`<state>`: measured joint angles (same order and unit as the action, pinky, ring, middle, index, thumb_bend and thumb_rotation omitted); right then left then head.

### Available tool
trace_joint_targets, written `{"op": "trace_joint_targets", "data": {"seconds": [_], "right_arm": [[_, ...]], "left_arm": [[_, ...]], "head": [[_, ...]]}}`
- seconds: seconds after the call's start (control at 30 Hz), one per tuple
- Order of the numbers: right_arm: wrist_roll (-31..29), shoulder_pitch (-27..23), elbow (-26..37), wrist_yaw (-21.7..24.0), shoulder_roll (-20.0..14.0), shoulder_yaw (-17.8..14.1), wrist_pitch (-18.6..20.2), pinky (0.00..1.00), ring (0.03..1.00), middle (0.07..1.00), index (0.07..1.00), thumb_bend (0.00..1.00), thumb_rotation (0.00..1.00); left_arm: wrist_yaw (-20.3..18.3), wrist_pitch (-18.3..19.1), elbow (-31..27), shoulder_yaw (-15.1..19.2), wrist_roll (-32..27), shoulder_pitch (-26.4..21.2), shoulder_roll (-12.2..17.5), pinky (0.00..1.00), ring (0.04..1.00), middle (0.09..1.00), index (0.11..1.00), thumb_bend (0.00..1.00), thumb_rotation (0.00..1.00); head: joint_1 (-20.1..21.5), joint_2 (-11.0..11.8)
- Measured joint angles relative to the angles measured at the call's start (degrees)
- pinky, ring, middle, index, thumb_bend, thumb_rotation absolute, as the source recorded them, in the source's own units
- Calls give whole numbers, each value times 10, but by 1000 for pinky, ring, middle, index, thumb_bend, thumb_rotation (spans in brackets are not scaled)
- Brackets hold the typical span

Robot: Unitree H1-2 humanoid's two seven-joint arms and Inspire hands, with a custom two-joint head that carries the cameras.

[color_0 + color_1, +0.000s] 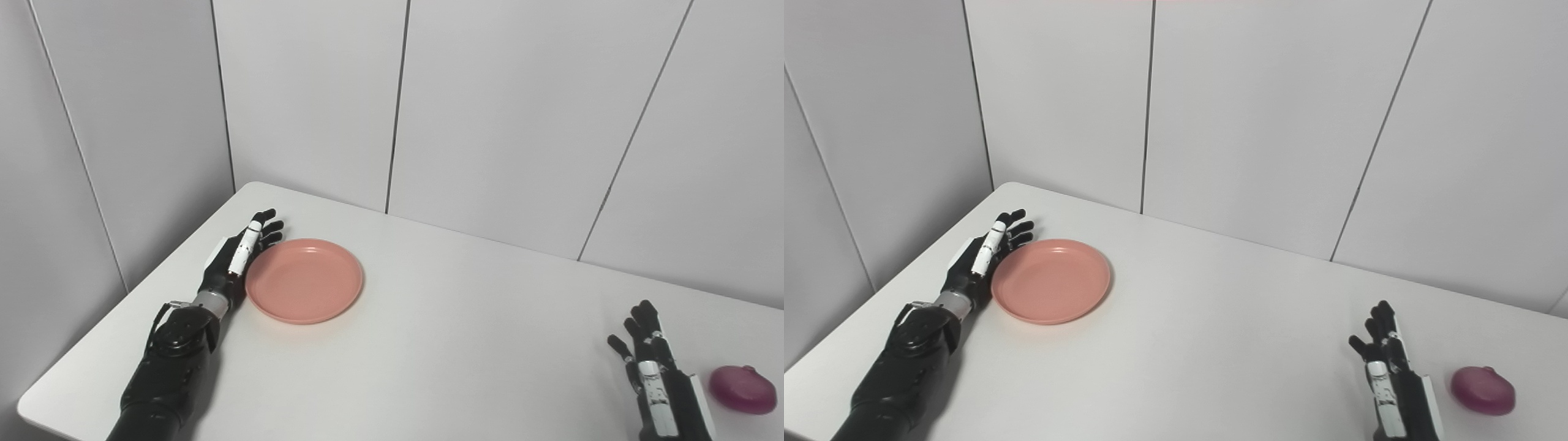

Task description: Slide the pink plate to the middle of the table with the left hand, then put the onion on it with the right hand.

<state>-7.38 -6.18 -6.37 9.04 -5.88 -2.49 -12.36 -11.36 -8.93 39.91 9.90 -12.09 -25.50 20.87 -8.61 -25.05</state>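
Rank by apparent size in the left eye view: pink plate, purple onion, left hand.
1. Round pink plate, clearly largest.
2. Black left hand, fingers open beside the plate's rim.
3. Purple onion, smallest, though it lies nearer the camera.

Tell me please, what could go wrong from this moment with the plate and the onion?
1. The left hand lies flat against the left rim of the pink plate, not gripping it; a push may make the plate turn or slip off line.
2. The onion is round and sits near the table's right side, beside the open right hand; a clumsy grasp may roll it off.
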Motion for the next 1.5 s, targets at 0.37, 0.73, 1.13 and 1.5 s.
{"op": "trace_joint_targets", "data": {"seconds": [0.37,0.73,1.13,1.5], "right_arm": [[20,21,38,-27,34,12,28,1000,994,969,969,580,675],[65,17,43,-69,65,30,68,1000,1000,985,975,567,746],[66,19,51,-78,71,36,90,1000,1000,985,975,561,758],[44,19,50,-75,66,31,90,1000,1000,986,974,582,718]], "left_arm": [[-38,0,18,-5,-25,-15,-16,851,869,864,855,537,1000],[-79,-28,60,-8,-43,-33,-18,847,864,862,851,579,1000],[-78,37,-58,-52,-35,0,-94,875,883,880,872,544,1000],[-28,95,-158,-59,-9,42,-129,908,900,884,876,531,1000]], "head": [[107,3],[147,-29],[133,-28],[113,-21]]}}
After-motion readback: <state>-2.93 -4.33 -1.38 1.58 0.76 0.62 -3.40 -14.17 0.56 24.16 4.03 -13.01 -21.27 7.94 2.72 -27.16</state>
